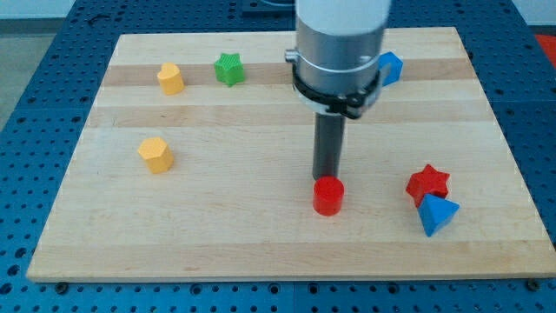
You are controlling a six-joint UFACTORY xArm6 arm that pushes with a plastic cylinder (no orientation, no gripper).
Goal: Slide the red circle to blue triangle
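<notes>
The red circle (328, 196) is a short red cylinder on the wooden board, right of centre and low in the view. The blue triangle (437, 214) lies to its right, near the board's lower right, touching a red star (427, 183) just above it. My tip (327, 177) stands right at the red circle's upper edge, touching or nearly touching it. The rod rises from there into the large grey arm body.
A blue block (390, 68) shows partly behind the arm near the view's top. A green star (229, 69) and a yellow block (170, 78) sit at the upper left. Another yellow block (156, 155) sits at mid left. The wooden board (261, 252) ends at a blue perforated table.
</notes>
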